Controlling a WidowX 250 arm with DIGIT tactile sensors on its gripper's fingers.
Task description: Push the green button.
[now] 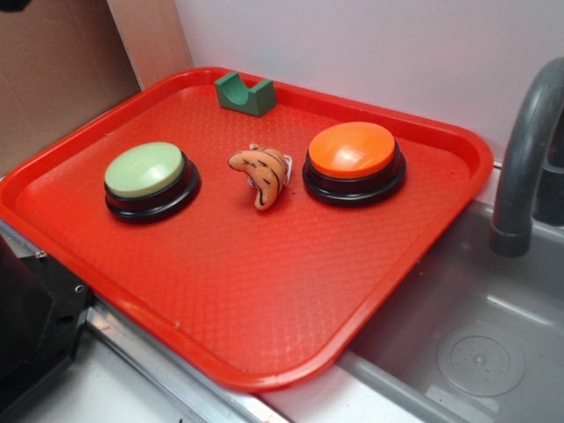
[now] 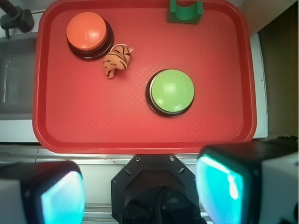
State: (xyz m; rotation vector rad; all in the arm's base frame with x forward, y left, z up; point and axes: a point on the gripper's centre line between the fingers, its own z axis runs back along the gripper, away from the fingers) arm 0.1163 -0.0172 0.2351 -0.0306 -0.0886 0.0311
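A: Teal-lit pads (image 2: 63,198) of the hand (image 2: 140,196) sit wide apart at the bottom of the wrist view, holding nothing, hanging back over the tray's near edge.

B: Green button (image 1: 146,171)?

A: On the red tray (image 1: 264,300), left side in the exterior view, untouched, well clear of the hand.

B: Neighbours?

A: Striped orange plush toy (image 1: 261,172) mid-tray, orange button (image 1: 353,152) to its right, dark green notched block (image 1: 244,93) at the far rim. Grey sink (image 1: 467,352) and faucet (image 1: 522,159) right of the tray.
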